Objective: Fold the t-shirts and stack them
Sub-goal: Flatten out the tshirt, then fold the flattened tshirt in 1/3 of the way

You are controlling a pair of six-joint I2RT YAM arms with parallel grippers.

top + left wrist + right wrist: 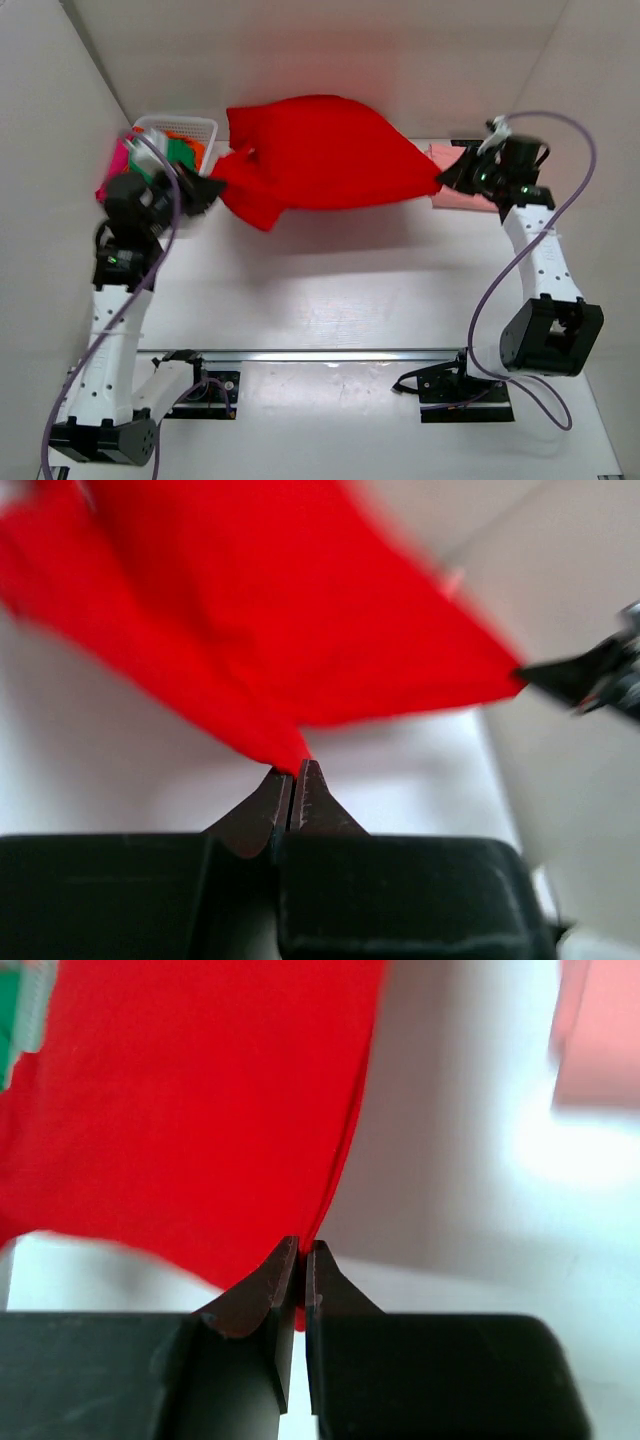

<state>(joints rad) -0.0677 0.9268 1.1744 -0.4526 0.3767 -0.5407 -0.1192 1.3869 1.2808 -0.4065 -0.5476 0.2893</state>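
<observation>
The bright red t-shirt (320,155) hangs in the air, stretched between both grippers above the far part of the table. My left gripper (213,187) is shut on its left end; the left wrist view shows the cloth (250,610) pinched at the closed tips (295,770). My right gripper (447,175) is shut on its right end; the right wrist view shows red cloth (190,1110) between the tips (303,1250). A pale salmon-pink t-shirt (462,192) lies flat on the table at the far right, behind the right gripper, and shows blurred in the right wrist view (600,1040).
A white lattice basket (180,130) at the far left holds green (183,150), orange and magenta (118,160) shirts. White walls enclose the table on the left, back and right. A metal rail (330,355) runs across the near edge between the arm bases.
</observation>
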